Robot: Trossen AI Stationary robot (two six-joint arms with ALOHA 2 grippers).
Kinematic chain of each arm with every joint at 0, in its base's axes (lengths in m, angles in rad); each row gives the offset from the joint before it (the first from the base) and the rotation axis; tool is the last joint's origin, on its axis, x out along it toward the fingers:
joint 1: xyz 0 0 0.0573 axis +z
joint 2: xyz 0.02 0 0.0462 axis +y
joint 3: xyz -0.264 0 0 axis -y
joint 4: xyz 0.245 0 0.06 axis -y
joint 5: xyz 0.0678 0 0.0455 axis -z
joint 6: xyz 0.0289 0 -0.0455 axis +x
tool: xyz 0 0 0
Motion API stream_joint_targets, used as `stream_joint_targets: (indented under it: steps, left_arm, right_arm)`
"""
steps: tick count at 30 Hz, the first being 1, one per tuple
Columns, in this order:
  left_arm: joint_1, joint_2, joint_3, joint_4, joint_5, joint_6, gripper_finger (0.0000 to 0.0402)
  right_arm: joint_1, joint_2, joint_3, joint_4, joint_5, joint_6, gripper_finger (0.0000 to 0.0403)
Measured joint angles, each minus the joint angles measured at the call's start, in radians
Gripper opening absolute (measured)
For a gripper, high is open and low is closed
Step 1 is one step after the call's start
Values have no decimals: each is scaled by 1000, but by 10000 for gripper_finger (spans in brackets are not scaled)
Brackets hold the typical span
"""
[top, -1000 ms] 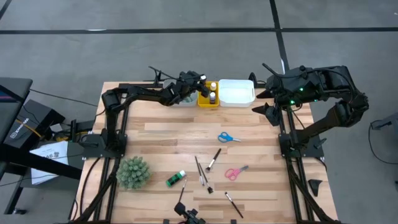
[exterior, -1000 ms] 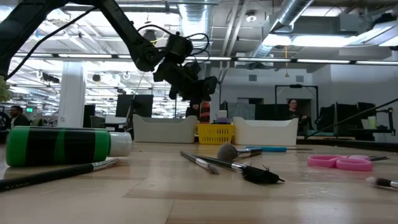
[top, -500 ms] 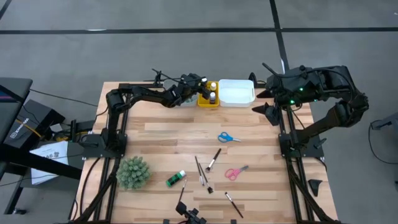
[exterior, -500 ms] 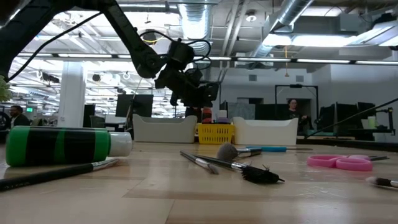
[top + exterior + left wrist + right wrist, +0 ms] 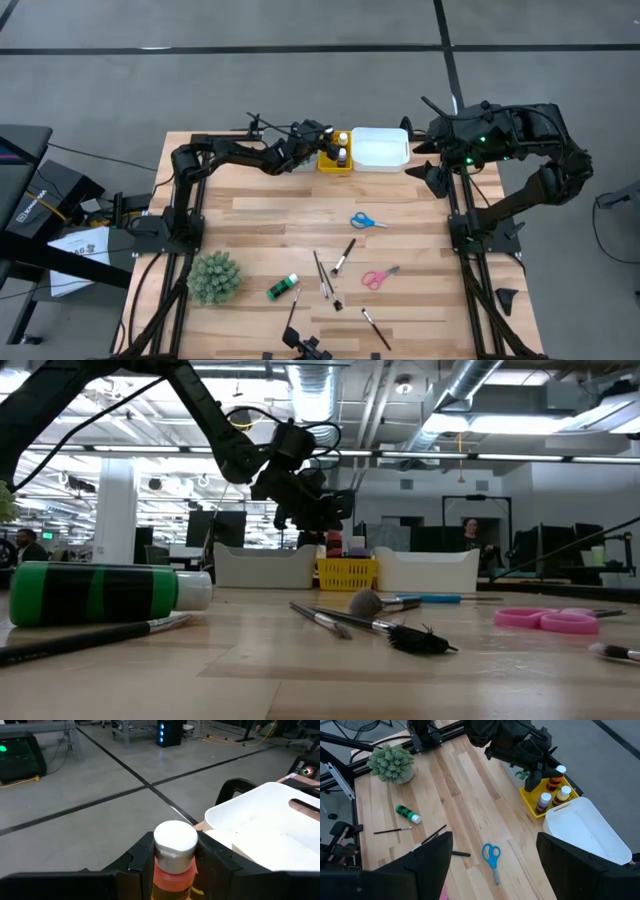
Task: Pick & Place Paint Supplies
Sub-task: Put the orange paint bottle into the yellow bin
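We hold small orange plastic paint bottle w/ white cap (image 5: 172, 855) in left tool (image 5: 172, 862), clamped at neck, over yellow tray (image 5: 330, 162) at worktop (image 5: 260, 215) far edge. Light, rigid, slick; grip below cap. Right tool (image 5: 490, 865) part open, empty.

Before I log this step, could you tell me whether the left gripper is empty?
No, the left gripper is shut on an orange bottle with a white cap, above the yellow tray.

Four paint bottles on show: one green bottle (image 5: 282, 288), one orange bottle (image 5: 173, 865), two more capped bottles (image 5: 544, 802); two pairs of scissors, blue scissors (image 5: 368, 221) and pink scissors (image 5: 378, 277); brushes (image 5: 343, 257), five as near as I can count; three trays, grey tray (image 5: 262, 570), yellow tray (image 5: 347, 574), white tray (image 5: 380, 150); one spiky plant ball (image 5: 215, 276).
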Motion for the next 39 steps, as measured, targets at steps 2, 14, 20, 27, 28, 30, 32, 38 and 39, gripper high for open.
stream_joint_targets:
  steps: [2,14,20,27,28,30,32,38,39]
  left_arm:
    - [0,11,0,25,-4,0,107]
    - [1,15,0,28,-12,0,107]
    - [-1,15,-22,73,-12,1,107]
    - [4,14,-40,113,34,27,107]
    - [4,14,-40,111,47,28,106]
    - [4,14,-40,106,52,29,106]
    - [4,14,-40,105,53,29,107]
    - [5,13,-40,85,61,-4,106]
    - [6,8,-40,68,75,-5,106]
  right_arm:
    - [0,0,0,0,0,-2,283]
    - [0,0,0,0,0,-1,283]
    - [1,0,0,0,0,1,283]
    - [1,0,0,0,0,0,283]
    - [1,0,0,0,0,-1,283]
    - [1,0,0,0,0,-1,283]
    - [1,0,0,0,0,0,283]
    - [1,0,0,0,0,1,283]
    - [1,0,0,0,0,1,283]
